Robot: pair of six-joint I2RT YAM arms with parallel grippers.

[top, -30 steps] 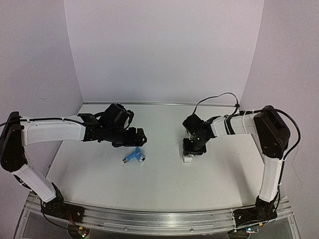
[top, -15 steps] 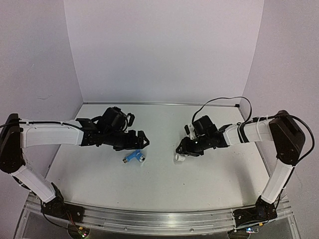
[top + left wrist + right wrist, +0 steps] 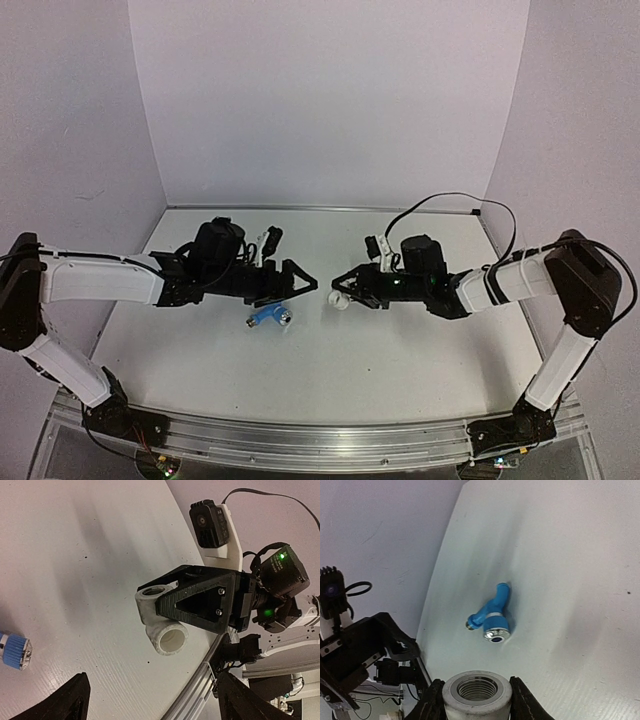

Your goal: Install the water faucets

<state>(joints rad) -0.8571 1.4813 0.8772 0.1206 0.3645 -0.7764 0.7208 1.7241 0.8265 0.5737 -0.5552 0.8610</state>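
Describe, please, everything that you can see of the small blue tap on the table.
The blue tap looks like light-blue plastic: a forked body with a short spout, a silvery band round the stem and a silvery round knob. It lies on its side on the white table, left of centre, and only the table touches it.

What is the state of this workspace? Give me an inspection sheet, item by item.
Surface: white table, matte.
Job's things: blue faucet lying on its side on the table, not gripped.
Clutter: nothing seen.
Hands: left hand open, close to the faucet; right hand shut on white fitting, threaded opening showing.
Cables: black cable looping over the right arm.
Surroundings: plain pale walls on three sides.
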